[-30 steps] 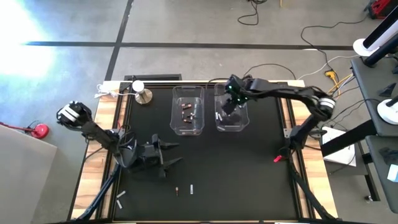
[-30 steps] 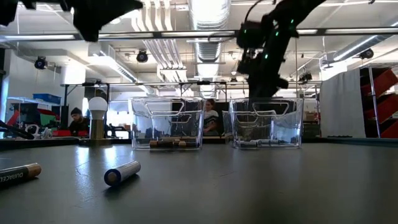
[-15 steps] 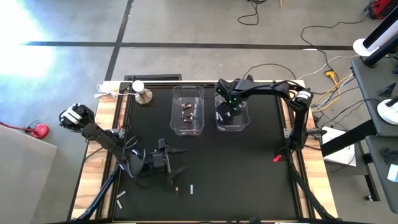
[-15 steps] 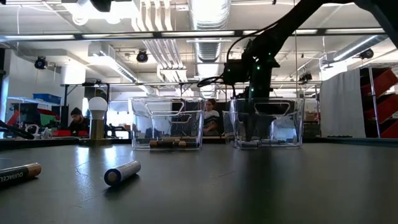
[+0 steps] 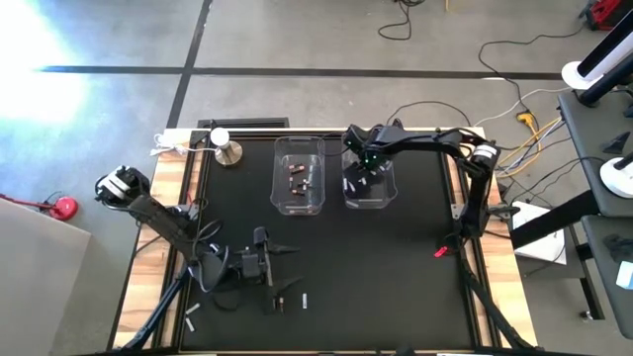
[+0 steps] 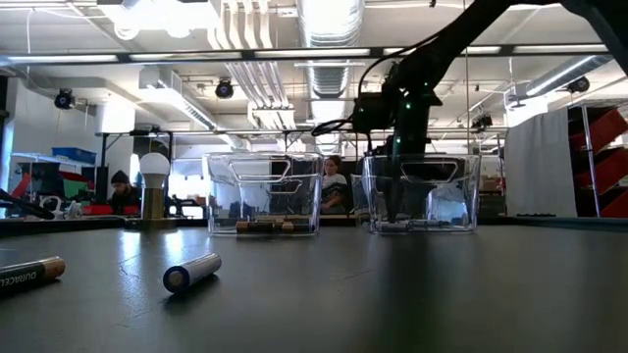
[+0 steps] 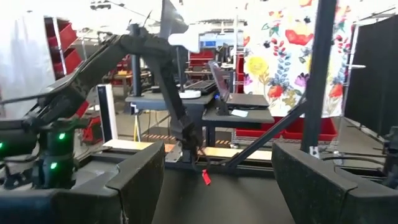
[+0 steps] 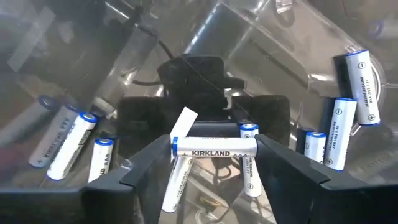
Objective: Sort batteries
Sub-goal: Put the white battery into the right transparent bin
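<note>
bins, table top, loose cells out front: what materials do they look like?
Bins: clear hard plastic, glossy; the room shows through their walls. Table top: matte black surface, likely a mat or laminate, with wood-look edge strips. Loose cell: smooth silvery jacket with dull sheen, probably printed wrap over metal; the other is dark with a copper-coloured end.

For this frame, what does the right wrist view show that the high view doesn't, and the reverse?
Only the right wrist view: a white Kirkland battery lying crosswise between the right pincer fingers, with more white batteries scattered in the bin.

Only the high view: the left pincer open above the loose batteries on the black mat, the left bin holding dark batteries, and a white light bulb on a metal base.

Both: the right pincer down inside the right bin.
</note>
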Controlling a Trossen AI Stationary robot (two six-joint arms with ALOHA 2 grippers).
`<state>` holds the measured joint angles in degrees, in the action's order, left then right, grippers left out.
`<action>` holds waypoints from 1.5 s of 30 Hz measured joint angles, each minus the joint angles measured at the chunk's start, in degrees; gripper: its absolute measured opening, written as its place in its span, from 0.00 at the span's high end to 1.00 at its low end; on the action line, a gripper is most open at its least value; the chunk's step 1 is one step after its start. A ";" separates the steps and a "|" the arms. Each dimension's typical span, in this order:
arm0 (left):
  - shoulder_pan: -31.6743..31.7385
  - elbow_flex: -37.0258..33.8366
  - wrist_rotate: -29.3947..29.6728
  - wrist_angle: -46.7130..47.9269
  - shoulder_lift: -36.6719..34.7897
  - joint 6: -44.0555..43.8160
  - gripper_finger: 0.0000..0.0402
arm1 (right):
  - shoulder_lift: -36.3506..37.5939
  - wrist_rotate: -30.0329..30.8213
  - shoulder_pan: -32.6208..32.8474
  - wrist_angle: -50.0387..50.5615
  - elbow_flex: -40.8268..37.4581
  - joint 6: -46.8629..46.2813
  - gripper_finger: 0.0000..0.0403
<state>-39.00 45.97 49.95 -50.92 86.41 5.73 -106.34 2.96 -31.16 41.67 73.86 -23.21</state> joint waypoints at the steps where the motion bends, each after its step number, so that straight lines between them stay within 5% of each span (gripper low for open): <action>1: -0.33 0.38 -0.02 0.00 0.00 0.55 0.32 | 0.45 -0.09 0.03 0.03 -0.05 -0.11 0.44; 9: -1.13 3.27 -0.79 0.40 3.57 -1.20 0.32 | 11.40 0.01 1.74 1.69 -0.11 -1.27 0.30; 12: -1.88 5.89 -10.05 1.03 7.44 -1.06 0.32 | 17.68 1.66 5.49 2.96 -0.37 -0.22 0.26; 14: -3.04 9.59 -11.02 1.13 10.77 -0.59 0.32 | 22.22 5.28 10.52 3.21 -1.54 0.56 0.25; 19: -7.24 22.17 -1.87 7.12 19.20 1.38 0.32 | 31.61 15.52 28.77 0.78 -6.24 1.69 0.25; 25: -13.28 37.15 0.00 9.89 27.68 5.68 0.32 | 35.71 16.88 51.12 -12.76 -13.74 -1.76 0.25; 30: -15.76 45.59 -1.11 9.97 36.36 5.58 0.32 | 32.59 23.70 64.25 -28.64 -19.58 -2.27 0.22; 36: -14.74 54.85 -0.44 10.73 44.01 1.22 0.32 | 22.10 26.15 72.41 -51.78 -24.27 1.35 0.17; 42: -14.68 56.20 16.95 13.50 46.42 -8.00 0.32 | 6.65 25.79 76.12 -65.03 -22.17 4.23 0.16; 45: -15.31 54.13 19.83 15.42 46.34 -13.62 0.32 | 0.51 25.56 76.48 -65.61 -19.26 4.31 0.16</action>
<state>-54.30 100.10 69.79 -35.50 132.75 -7.89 -105.83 28.51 45.32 -23.94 54.61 -18.90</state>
